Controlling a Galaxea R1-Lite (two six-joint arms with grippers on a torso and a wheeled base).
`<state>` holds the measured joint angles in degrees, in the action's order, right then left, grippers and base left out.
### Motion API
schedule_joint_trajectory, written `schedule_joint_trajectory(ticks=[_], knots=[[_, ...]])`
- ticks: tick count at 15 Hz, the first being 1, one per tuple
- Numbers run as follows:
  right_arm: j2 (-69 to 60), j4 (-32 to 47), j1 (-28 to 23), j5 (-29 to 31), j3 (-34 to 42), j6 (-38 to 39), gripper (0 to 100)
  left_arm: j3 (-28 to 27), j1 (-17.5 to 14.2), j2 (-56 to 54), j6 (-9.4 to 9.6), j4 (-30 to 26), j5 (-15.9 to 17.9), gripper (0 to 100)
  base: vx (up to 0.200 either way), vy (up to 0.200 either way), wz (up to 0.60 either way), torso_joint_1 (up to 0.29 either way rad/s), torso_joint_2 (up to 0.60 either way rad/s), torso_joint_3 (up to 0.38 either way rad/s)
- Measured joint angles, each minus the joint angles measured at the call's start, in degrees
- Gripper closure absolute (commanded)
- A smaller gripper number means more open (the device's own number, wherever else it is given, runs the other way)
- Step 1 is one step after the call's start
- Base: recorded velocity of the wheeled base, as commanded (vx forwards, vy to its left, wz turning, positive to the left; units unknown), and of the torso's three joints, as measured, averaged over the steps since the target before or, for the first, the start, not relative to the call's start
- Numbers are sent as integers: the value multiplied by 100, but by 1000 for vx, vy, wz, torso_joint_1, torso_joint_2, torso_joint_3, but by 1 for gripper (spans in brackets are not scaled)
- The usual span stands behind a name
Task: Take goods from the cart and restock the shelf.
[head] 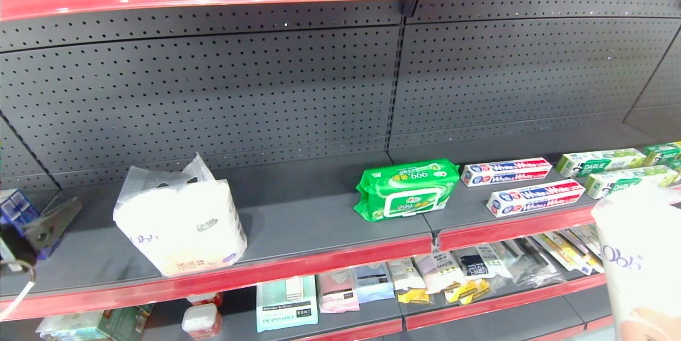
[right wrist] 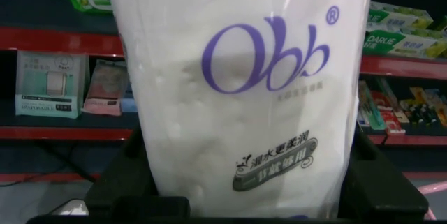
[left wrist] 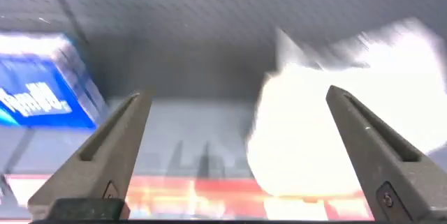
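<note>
Right gripper | pinching white plastic-wrapped tissue pack, held before the dark grey shelf | left gripper spread, empty | I should clear the red lip and set it upright beside the matching shelved pack.

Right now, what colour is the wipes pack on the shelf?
Green with a white flap; wipes pack shows best in head view.

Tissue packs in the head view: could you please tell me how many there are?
2. One tissue pack stands left on the shelf; the other, at lower right, is in the right gripper.
</note>
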<state>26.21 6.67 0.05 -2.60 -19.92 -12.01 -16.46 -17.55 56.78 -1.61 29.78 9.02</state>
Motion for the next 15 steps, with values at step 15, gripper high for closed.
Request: schedule_joint_trajectory(ticks=[15], knots=[[767,-385,9,-407,-478,-367,100,447,606,-5112,1304,-4612,521,0,0,0,0,0,0,0]])
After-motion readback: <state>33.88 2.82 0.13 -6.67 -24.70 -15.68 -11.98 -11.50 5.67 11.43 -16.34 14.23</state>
